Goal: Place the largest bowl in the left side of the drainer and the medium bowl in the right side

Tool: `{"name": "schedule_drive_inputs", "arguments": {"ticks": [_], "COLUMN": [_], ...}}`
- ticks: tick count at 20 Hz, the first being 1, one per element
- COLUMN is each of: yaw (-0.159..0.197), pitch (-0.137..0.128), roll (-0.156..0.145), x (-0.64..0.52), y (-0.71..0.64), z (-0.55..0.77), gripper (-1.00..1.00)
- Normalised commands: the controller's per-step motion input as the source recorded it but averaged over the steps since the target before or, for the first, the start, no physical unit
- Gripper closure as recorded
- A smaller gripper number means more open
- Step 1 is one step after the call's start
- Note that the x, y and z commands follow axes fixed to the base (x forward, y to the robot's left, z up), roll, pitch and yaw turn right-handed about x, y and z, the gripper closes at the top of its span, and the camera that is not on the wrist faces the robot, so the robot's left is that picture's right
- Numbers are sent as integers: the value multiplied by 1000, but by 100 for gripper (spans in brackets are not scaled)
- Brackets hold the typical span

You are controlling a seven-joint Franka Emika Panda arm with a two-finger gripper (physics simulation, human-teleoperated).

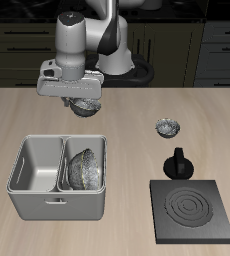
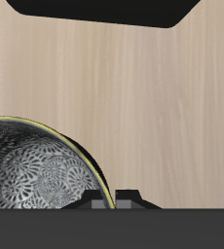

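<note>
My gripper point(image 1: 82, 102) is shut on the rim of the largest bowl point(image 1: 85, 108), a glossy speckled grey-and-white bowl hanging just behind the drainer's back wall. The wrist view shows that bowl point(image 2: 36, 180) close up, its yellowish rim caught between my gripper's point(image 2: 117, 198) two dark fingers over bare wood. The drainer point(image 1: 59, 205) is a light grey tub with two deep compartments. The medium bowl point(image 1: 85, 168) leans on edge in its right side. The other compartment point(image 1: 35, 165) holds nothing.
The smallest speckled bowl point(image 1: 167, 127) sits on the table farther back, beside a black knob point(image 1: 177, 165). A flat black square burner plate point(image 1: 192, 210) lies near the table's front edge, next to the drainer. Dark cabinets run behind the table.
</note>
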Motion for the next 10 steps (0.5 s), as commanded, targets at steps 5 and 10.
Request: {"name": "schedule_drive_inputs", "arguments": {"ticks": [5, 10], "yaw": [-16, -13], "pitch": [-18, 19], "roll": [-24, 8], "x": [357, 357], "y": [-462, -200], "z": [703, 351], "gripper": [100, 100]}}
